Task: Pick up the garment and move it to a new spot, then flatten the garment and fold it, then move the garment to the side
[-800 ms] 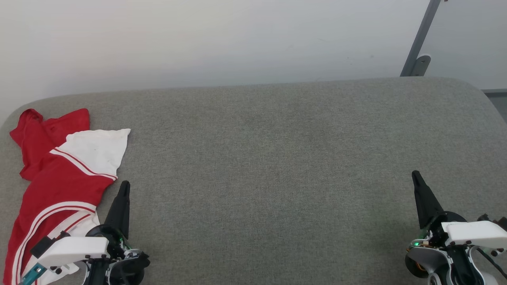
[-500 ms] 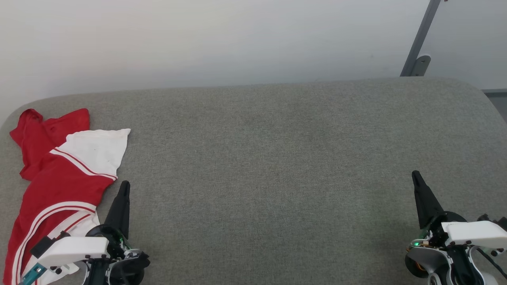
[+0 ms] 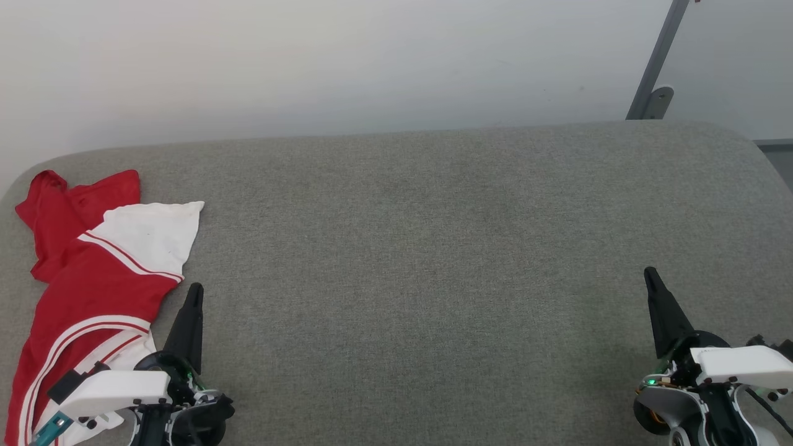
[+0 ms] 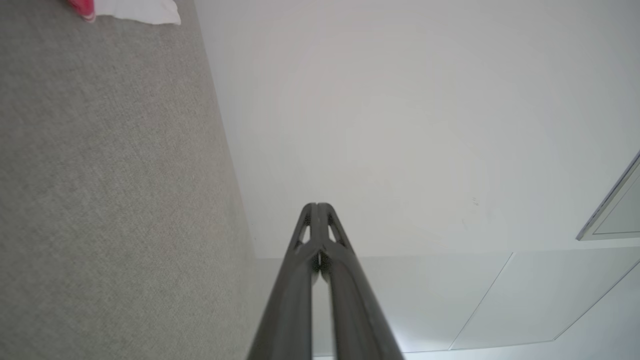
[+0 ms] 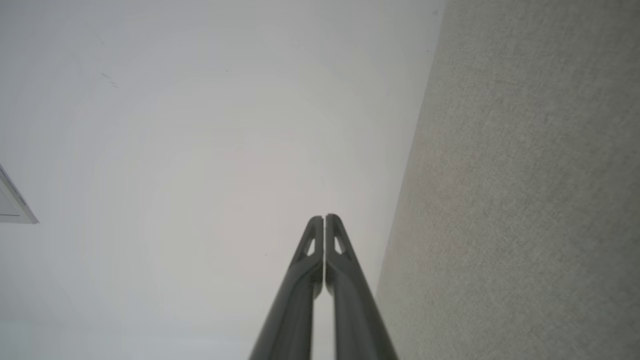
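- The grey padded top [image 3: 433,248] takes up most of the head view. It's the only thing here bearing a load, and that load is a single shirt. There's no bin or basket to report on.
- The garment [image 3: 93,285] sits at the far left end of the padded top. It's rumpled, with red body cloth bunched up, one white sleeve splayed toward the middle, and stripe trim curling down toward the near edge.
- On progress, by the look of it nothing is done: the garment isn't picked up, spread or folded. Every step is ahead, and the wide bare stretch of the padded top looks like the place to carry it.
- The left gripper [image 3: 196,290] is over the padded top's near-left part, just beside the garment's hem. Its fingers are pressed together and hold nothing.
- The right gripper [image 3: 649,274] is near the padded top's right end, well apart from the garment. It's also closed and empty.
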Tool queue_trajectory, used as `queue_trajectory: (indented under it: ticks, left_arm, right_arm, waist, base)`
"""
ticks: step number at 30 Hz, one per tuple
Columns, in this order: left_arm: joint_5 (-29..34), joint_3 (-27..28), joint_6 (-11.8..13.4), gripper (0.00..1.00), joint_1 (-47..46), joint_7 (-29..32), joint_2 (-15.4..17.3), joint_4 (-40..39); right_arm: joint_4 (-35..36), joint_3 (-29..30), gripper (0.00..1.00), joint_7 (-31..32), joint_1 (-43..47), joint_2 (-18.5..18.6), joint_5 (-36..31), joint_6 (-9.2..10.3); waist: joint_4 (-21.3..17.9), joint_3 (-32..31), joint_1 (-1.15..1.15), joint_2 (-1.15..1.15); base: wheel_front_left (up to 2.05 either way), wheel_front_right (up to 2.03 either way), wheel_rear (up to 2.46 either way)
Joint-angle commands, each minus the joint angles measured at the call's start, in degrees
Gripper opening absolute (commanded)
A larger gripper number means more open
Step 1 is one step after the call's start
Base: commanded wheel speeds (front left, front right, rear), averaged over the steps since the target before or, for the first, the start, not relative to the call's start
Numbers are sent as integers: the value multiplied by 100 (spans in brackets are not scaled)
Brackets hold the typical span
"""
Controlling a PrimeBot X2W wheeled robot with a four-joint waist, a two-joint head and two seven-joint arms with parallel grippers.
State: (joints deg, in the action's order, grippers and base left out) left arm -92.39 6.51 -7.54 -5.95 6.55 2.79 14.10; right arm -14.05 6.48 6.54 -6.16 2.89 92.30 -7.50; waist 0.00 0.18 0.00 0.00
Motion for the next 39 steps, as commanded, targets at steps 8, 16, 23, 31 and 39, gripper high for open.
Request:
queue_trajectory:
  ticks: [8,16,23,31,39]
  left_arm:
    - [21,3,17,0,-88,0,14,-11]
    - [21,3,17,0,-88,0,14,-11]
    - [49,2,-1,100,60,-37,5,182]
    - [405,-160,0,100,-139,-289,273,198]
    - [1228,-416,1,100,-288,-558,561,289]
  right_arm:
    - [-8,-1,0,-4,-27,-8,14,3]
    - [-8,0,0,-4,-27,-8,14,3]
    - [-210,-3,100,-40,30,-20,-21,1]
    - [-407,-127,100,-284,-320,104,-354,1]
    - [-650,-348,100,-555,-598,301,-1162,1]
  waist:
    - [0,0,0,0]
    - [0,0,0,0]
    - [2,2,0,0]
    - [11,2,0,0]
    - [27,1,0,0]
  base:
    - [0,0,0]
    - [0,0,0]
    - [0,0,0]
    - [0,0,0]
    - [0,0,0]
